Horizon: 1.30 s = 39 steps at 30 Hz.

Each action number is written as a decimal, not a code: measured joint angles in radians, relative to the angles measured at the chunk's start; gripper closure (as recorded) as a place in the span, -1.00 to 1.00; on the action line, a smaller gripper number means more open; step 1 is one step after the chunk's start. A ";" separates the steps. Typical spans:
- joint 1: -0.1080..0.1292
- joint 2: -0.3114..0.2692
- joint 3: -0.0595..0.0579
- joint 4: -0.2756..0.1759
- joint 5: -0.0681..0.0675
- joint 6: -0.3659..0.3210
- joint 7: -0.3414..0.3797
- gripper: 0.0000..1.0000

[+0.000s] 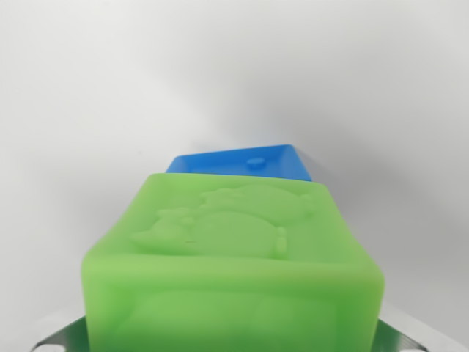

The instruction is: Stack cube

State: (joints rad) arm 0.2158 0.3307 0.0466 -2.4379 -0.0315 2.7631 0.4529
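Observation:
A soft green cube (234, 257) with a raised animal figure on its upper face fills the lower middle of the wrist view. My gripper (234, 339) is shut on it. Only the metal fingers (62, 336) show, pressed against its left and right sides at the bottom edge. Just beyond the green cube lies a blue cube (242, 161) with a small round stud on top. Most of the blue cube is hidden behind the green one. The two overlap in the picture, and I cannot tell whether they touch.
A plain white surface (88, 110) spreads out on all sides of the cubes.

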 joint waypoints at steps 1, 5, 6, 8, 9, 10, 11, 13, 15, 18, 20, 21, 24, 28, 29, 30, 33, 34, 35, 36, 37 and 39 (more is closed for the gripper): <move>0.000 0.001 0.000 0.000 0.000 0.001 0.000 1.00; 0.002 0.004 -0.002 0.000 0.000 0.003 0.000 -1.00; 0.003 0.004 -0.002 0.001 0.000 0.003 0.000 -1.00; 0.003 0.004 -0.002 0.001 0.000 0.003 0.000 -1.00; 0.003 0.004 -0.003 0.001 0.000 0.003 0.000 -1.00; 0.003 0.004 -0.003 0.001 0.000 0.003 0.000 -1.00; 0.003 0.004 -0.003 0.001 0.000 0.003 0.000 -1.00; 0.003 0.004 -0.003 0.001 0.000 0.003 0.000 -1.00; 0.003 0.004 -0.003 0.001 0.000 0.003 0.000 -1.00; 0.003 0.004 -0.003 0.001 0.000 0.003 0.000 -1.00; 0.003 0.004 -0.003 0.001 0.000 0.003 0.000 -1.00; 0.003 0.004 -0.003 0.001 0.000 0.003 0.000 -1.00; 0.003 0.004 -0.003 0.001 0.000 0.003 0.000 -1.00; 0.003 0.004 -0.003 0.001 0.000 0.003 0.000 -1.00; 0.003 0.004 -0.003 0.001 0.000 0.003 0.000 -1.00; 0.003 0.004 -0.003 0.001 0.000 0.003 0.000 -1.00; 0.003 0.004 -0.003 0.001 0.000 0.003 0.000 -1.00; 0.003 0.004 -0.003 0.001 0.000 0.003 0.000 -1.00; 0.003 0.004 -0.003 0.001 0.000 0.003 0.000 -1.00; 0.003 0.004 -0.003 0.001 0.000 0.003 0.000 -1.00; 0.003 0.004 -0.003 0.001 0.000 0.003 0.000 -1.00; 0.003 0.004 -0.003 0.001 0.000 0.003 0.000 -1.00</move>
State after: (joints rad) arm 0.2184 0.3345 0.0439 -2.4370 -0.0315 2.7662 0.4528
